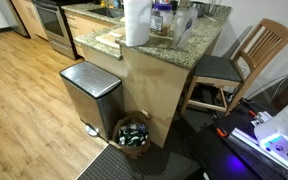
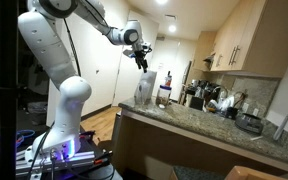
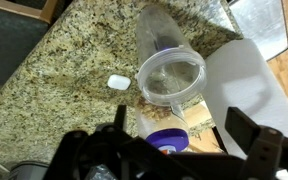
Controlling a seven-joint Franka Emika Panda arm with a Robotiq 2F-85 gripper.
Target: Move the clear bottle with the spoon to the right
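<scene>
1. The clear bottle (image 3: 172, 76) stands on the speckled counter (image 3: 54, 90). In the wrist view we look down into its open mouth, and we cannot make out the spoon.
2. To its left lies a small white piece (image 3: 117, 82), apart from the bottle. We should leave it alone.
3. The gripper (image 3: 176, 135) hangs above with its fingers spread wide and nothing between them. In an exterior view it (image 2: 139, 55) is high over the counter.
4. We judge that the step is the approach. We should descend straight, centre the bottle between the fingers and close gently, because the thin wall may slip.
5. The blue-lidded jar (image 3: 167, 142) is just beside the bottle, and the paper roll (image 3: 246, 90) is close on its right. We should lift a little before moving sideways.
</scene>
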